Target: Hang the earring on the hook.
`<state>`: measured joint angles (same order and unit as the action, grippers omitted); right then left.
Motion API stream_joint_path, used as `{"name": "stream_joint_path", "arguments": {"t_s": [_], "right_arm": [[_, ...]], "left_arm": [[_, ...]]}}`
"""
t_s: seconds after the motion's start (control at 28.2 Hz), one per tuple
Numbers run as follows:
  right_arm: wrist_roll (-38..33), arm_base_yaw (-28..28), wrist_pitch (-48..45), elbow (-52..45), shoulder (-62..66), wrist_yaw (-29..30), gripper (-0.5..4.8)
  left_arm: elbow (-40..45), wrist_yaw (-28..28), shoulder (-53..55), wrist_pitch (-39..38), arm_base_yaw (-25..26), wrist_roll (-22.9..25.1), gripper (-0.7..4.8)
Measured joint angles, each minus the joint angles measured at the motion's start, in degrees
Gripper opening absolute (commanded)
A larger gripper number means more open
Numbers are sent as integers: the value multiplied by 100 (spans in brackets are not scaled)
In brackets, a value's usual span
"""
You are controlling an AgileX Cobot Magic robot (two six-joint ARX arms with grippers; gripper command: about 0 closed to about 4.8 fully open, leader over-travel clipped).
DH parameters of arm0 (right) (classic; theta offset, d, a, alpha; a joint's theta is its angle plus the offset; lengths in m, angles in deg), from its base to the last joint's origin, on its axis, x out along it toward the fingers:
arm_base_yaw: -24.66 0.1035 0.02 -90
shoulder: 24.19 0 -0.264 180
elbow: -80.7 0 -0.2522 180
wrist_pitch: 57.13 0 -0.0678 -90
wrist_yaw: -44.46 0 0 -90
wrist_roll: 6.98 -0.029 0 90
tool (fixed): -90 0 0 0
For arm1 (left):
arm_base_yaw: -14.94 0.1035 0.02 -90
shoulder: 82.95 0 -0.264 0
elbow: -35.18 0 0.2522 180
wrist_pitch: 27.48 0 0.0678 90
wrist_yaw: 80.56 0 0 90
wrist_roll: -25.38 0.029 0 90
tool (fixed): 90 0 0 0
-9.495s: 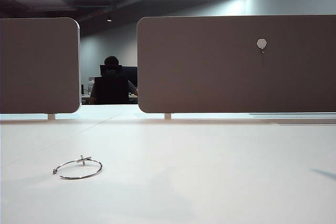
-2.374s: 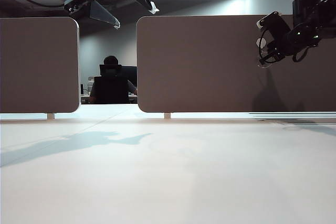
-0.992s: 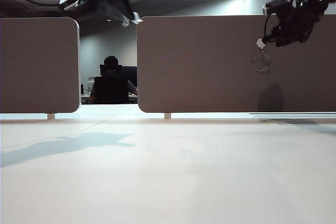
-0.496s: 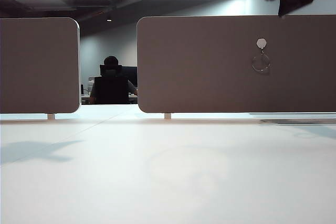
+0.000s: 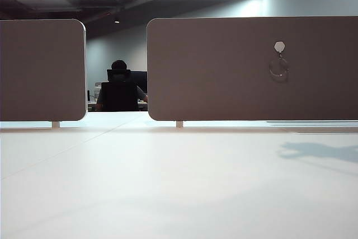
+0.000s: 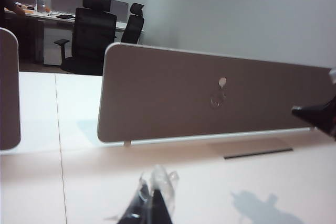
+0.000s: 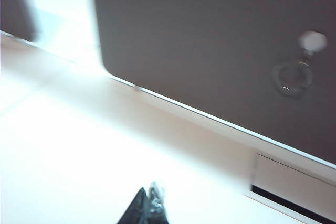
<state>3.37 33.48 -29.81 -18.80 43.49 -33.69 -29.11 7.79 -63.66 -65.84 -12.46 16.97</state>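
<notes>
Earring (image 5: 278, 69): hangs from hook (image 5: 279, 47) on the grey panel (image 5: 212, 65), above the tabletop (image 5: 168, 183).
Left hand (image 6: 152, 203): fingers together, empty, well clear.
Right hand (image 7: 149, 205): fingers together, empty.
Risk: a knock to the panel could slip the hoop off.

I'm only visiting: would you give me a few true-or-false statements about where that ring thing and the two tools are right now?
1. The thin silver wire hoop earring hangs below the small white hexagonal hook pad. True.
2. The earring lies on the white table. False: it hangs on the grey partition panel.
3. The left tool is shut. True.
4. The right tool grips the earring. False: it is shut and empty, away from the panel.
</notes>
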Motion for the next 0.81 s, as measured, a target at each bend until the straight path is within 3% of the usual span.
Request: {"name": "stream_joint_path", "arguments": {"t_s": [0.25, 0.46, 0.81], "right_arm": [[-273, 804, -116, -1759, -1722, -4, -2], [-566, 1025, -380, -3038, -2719, 7, -2], [-706, 1147, -1060, -4673, -3663, 254, -2]], "left_arm": [[1106, 15, -973, -332, -4, -212, -6], [2011, -4, -1255, -219, -2, -282, -6], [3679, 13, -1261, 1137, 0, -380, -6]]}}
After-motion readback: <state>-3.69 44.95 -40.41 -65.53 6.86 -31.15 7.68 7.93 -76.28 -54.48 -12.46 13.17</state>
